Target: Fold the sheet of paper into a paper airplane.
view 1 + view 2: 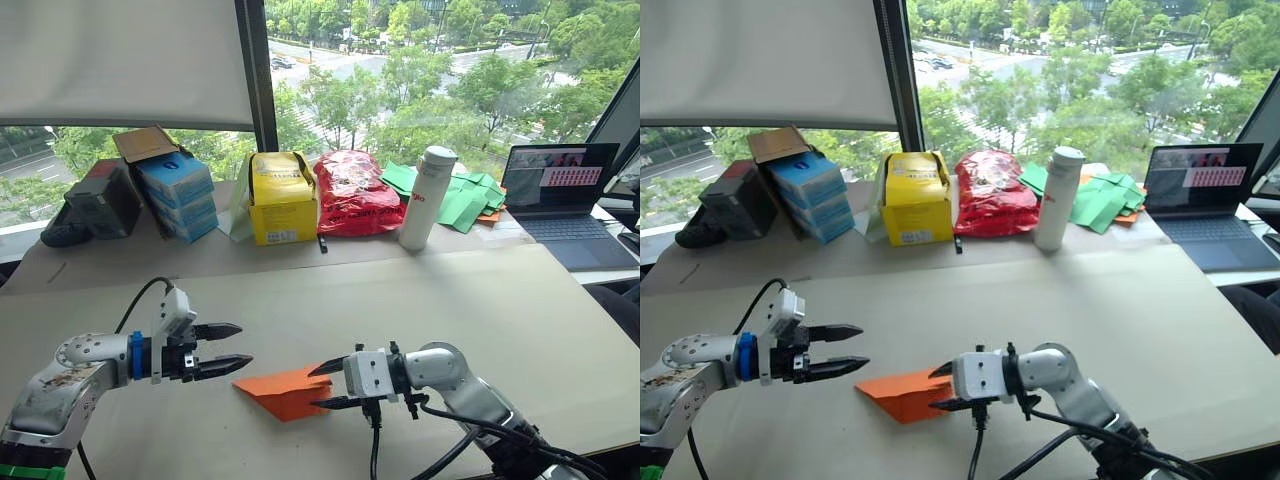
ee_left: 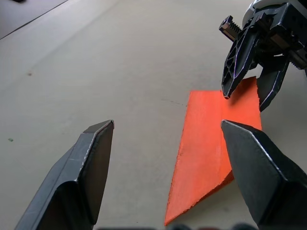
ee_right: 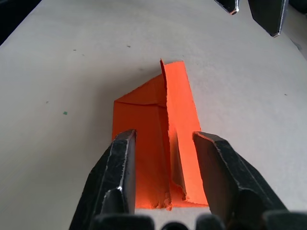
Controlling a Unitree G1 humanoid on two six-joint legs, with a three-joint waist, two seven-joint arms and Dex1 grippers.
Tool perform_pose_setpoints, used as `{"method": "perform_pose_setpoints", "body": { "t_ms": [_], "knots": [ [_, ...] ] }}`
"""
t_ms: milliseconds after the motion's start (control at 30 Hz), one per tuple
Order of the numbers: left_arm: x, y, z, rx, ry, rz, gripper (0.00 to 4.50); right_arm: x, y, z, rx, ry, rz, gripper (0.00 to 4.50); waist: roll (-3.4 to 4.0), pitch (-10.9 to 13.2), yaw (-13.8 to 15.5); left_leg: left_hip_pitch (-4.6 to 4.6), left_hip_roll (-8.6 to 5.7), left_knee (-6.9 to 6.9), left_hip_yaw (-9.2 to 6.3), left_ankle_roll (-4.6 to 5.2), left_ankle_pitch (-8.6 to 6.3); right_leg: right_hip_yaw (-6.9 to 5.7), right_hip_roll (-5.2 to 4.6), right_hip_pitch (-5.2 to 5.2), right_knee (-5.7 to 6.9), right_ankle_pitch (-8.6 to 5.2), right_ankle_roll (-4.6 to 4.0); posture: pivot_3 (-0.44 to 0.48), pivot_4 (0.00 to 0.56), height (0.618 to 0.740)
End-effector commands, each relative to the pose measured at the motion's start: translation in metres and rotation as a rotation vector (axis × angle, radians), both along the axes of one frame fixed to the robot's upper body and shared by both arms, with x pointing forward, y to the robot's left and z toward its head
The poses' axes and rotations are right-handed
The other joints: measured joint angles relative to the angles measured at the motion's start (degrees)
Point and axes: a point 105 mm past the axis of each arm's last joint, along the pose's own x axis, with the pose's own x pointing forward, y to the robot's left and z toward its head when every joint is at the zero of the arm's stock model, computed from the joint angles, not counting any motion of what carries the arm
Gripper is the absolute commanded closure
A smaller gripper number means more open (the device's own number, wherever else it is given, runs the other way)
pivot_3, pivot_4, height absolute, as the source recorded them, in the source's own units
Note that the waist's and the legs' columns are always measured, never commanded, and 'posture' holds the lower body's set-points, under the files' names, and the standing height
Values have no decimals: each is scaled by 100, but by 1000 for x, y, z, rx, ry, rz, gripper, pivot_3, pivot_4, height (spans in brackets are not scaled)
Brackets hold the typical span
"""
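The sheet of paper (image 1: pixel 283 391) is bright orange and folded into a pointed wedge, lying flat on the table near its front edge. One flap of the paper (image 3: pixel 180 110) stands up along a centre crease. My right gripper (image 1: pixel 314 388) is open at the wedge's right end, its fingers (image 3: pixel 120 167) straddling the raised flap without pinching it. My left gripper (image 1: pixel 244 346) is open and hovers just left of the paper and slightly above it. In the left wrist view the paper (image 2: pixel 206 148) lies between the fingers' line and the right gripper (image 2: pixel 249 91) beyond.
Along the back of the table stand blue boxes (image 1: pixel 178 195), a yellow box (image 1: pixel 281 198), a red plastic bag (image 1: pixel 355 192), a white bottle (image 1: pixel 428 196) and green paper sheets (image 1: pixel 465 198). A laptop (image 1: pixel 565 200) sits at the back right.
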Motion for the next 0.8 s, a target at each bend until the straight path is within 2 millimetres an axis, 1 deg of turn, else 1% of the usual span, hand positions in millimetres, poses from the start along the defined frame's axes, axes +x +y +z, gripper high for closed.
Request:
{"method": "perform_pose_setpoints", "body": {
  "t_ms": [33, 100, 133, 167, 267, 367, 467, 600, 767, 800],
  "knots": [
    [-6, -5, 12, -41, -9, -42, 2078, -5, 2, 17, 51, -13, -15, 1212, 0, 0, 0, 0, 0, 0, 2, 0, 0, 1, 0, 0, 0, 0, 0, 0, 150, 738],
    [-9, -8, 11, -43, 6, -60, 2797, -6, 1, 23, 70, -9, -31, 480, 0, 0, 0, 0, 2, 0, 2, 1, -2, 2, 0, 0, 0, 0, 0, 0, 150, 738],
    [-10, -9, 10, -42, 11, -64, 3083, -7, 0, 25, 77, -6, -37, 167, 0, 0, 0, 0, 2, 0, 2, 0, -2, 2, -1, 0, -1, 0, 0, 0, 150, 738],
    [-10, -11, 8, -41, 20, -70, 3432, -7, -3, 26, 76, -2, -41, 0, 0, 0, -2, 0, 2, 0, 3, 0, -3, 3, -2, 0, 0, 0, 0, 0, 150, 738],
    [-14, -15, -4, -17, 46, -84, 4464, -10, -10, 30, 74, 28, -53, 0, 0, 0, 4, 1, 3, 0, 5, 1, -4, 5, -2, 1, -1, 0, 0, 0, 150, 738],
    [-13, -19, -17, 19, 45, -86, 4464, -10, -16, 34, 74, 37, -72, 0, -1, 0, 12, 4, 5, -1, 8, 3, -7, 7, -4, 3, -3, 0, 0, 0, 150, 738],
    [-15, -27, -31, 61, 42, -117, 4464, -9, -19, 33, 63, 39, -89, 0, -1, 1, 15, 4, 9, -1, 14, 3, -9, 12, -5, 3, -4, 0, 0, 0, 150, 738],
    [-16, -35, -42, 85, 41, -145, 4464, -10, -19, 32, 53, 41, -95, 0, -2, 1, 21, 5, 18, -1, 22, 2, -13, 16, -2, 2, -5, 1, 0, 0, 150, 738],
    [-18, -30, -72, 236, 33, -174, 4464, -13, -19, 29, 36, 42, -93, 0, -2, 1, 29, 8, 23, -1, 30, 3, -17, 22, 0, 3, -7, 1, -1, 0, 150, 738],
    [-18, -29, -75, 253, 30, -177, 4464, -13, -19, 28, 30, 41, -92, 0, -2, 1, 40, 9, 24, -1, 31, 4, -18, 22, 1, 3, -7, 1, -1, 0, 150, 738]
  ]
}}
